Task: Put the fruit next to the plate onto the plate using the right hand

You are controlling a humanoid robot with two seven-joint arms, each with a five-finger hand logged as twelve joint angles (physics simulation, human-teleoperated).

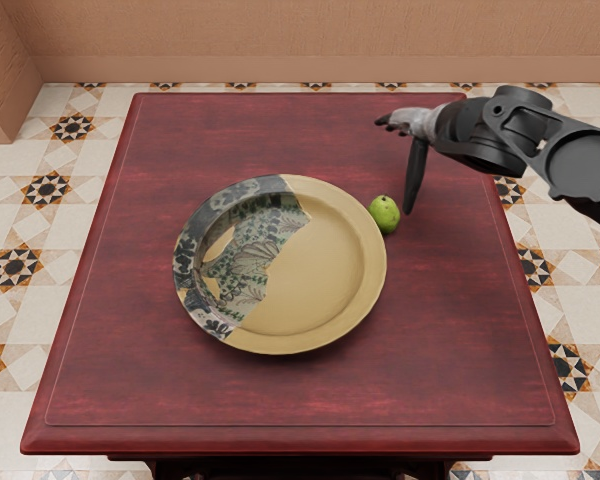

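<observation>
**Fruit on worktop beside plate; right robot hand above it, holding nothing**

Left of frame: patterned floor tiles [40, 190] border the worktop [460, 340], a dark red wooden surface with a raised edge all round. The left fifth of the worktop is bare up to its left edge.

Centre: a round plate [365, 290] lies flat. Its left part carries a grey-green leaf pattern and the rest is plain tan. Open worktop surrounds it on every side, with the widest strip toward the right edge.

Right of centre: the fruit [384, 213], small and green, rests on the worktop just beside the plate's upper right rim, outside the plate. It is slightly oval, its long axis running roughly top to bottom in the frame. Which end is the stem end cannot be told.

Upper right: the right robot hand [414, 128] hangs above the worktop, fingers spread and gripping nothing. One finger [415, 175] points straight down, its tip just right of the fruit; contact cannot be confirmed. Its arm [550, 145] enters from the right edge.
</observation>
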